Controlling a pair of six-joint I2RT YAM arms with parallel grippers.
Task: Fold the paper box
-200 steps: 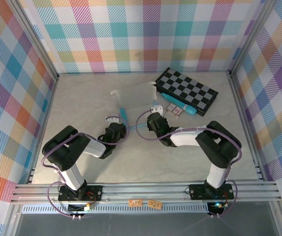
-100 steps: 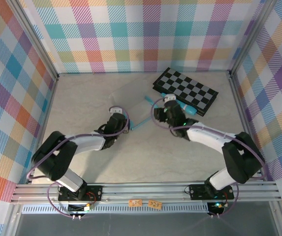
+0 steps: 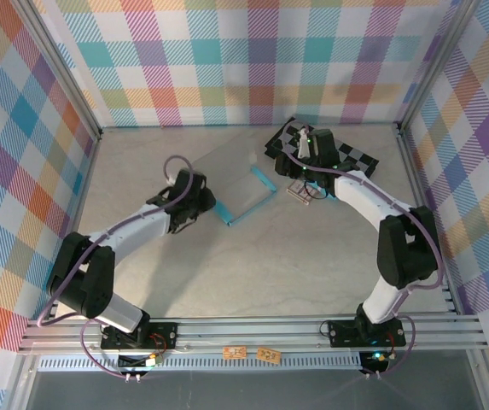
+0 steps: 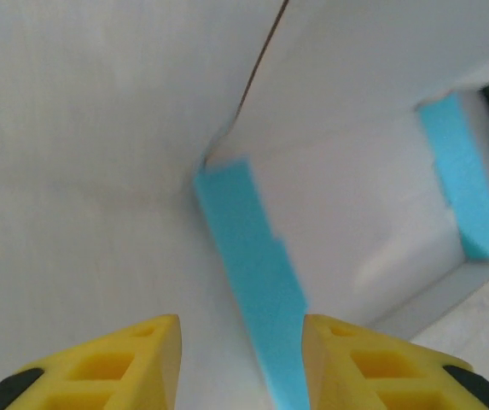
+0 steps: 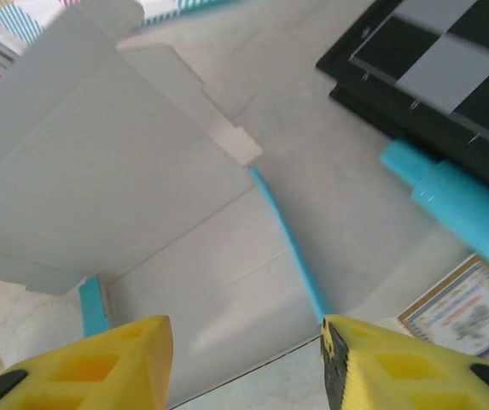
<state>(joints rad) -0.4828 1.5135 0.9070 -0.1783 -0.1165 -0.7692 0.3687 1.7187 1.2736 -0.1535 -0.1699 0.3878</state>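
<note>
Pale stone-look table [image 3: 312, 265], fenced on three sides by walls [image 3: 227, 60] in bright plaid. Paper box [image 3: 235, 190] lies a little left of centre in the overhead view. It is opened out, grey-white inner side up. One big panel rises toward the upper left of the frame. Teal flaps show along the right and lower edges. Checkerboard [image 3: 357, 159], black and grey, sits in the upper right of the overhead view, close beside the box, and is partly covered by the right arm. In the right wrist view the paper box [image 5: 142, 205] takes the left and centre. A raised panel with a notched tab stands at upper left, and a thin teal edge runs down the middle. The checkerboard [image 5: 449, 68] is in the upper right corner of that view. A teal tube [image 5: 459, 212] lies just below the board at the right edge, and a small printed card [image 5: 470, 314] sits below the tube at lower right. The card [image 3: 300, 193] also shows overhead, under the right arm. Left gripper [image 3: 205, 203] is just beside the box's lower left edge. In its wrist view the left gripper [image 4: 240, 363] has yellow fingers spread, and the teal flap of the box [image 4: 355, 213] runs down between them, not pinched. Right gripper [image 3: 299, 167] is near the board's left corner. In the right wrist view the right gripper [image 5: 244, 367] has its fingers apart with nothing held.
</note>
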